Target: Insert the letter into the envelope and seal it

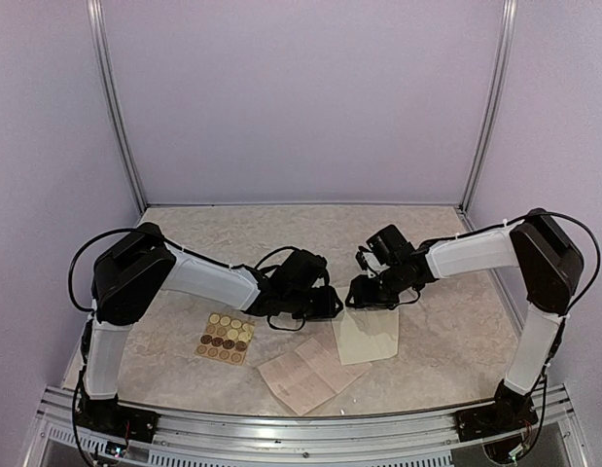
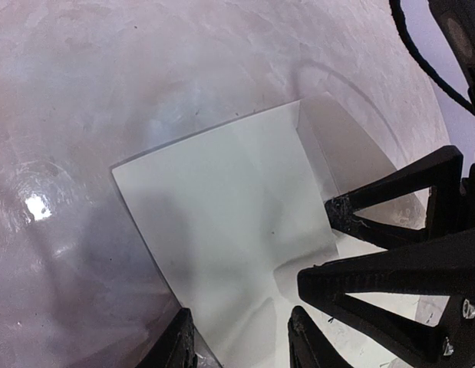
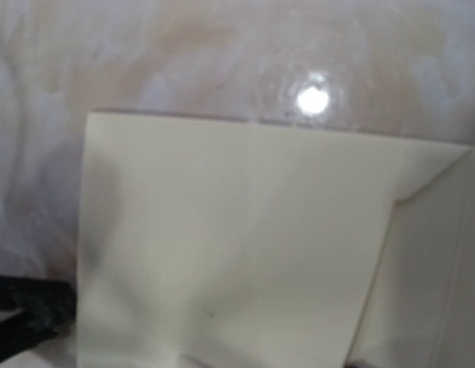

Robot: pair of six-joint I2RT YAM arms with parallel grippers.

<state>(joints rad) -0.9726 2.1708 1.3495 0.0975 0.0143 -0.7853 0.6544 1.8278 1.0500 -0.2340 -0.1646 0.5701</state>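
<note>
The cream envelope (image 1: 369, 336) lies flat on the table between the two arms. It also shows in the left wrist view (image 2: 222, 207) and fills the right wrist view (image 3: 237, 245). My left gripper (image 1: 330, 304) is open just above the envelope's left side, and its fingertips (image 2: 176, 345) straddle the edge. My right gripper (image 1: 364, 295) is low over the envelope's far edge. In the left wrist view its two fingers (image 2: 390, 195) stand apart with the edge between them. Its own fingers are hidden in the right wrist view. The pinkish handwritten letter (image 1: 310, 375) lies in front of the envelope.
A tan card of round stickers (image 1: 225, 338) lies to the left of the letter. The marbled table (image 1: 301, 233) is walled by pale panels at the back and sides. A metal rail (image 1: 301, 428) runs along the near edge.
</note>
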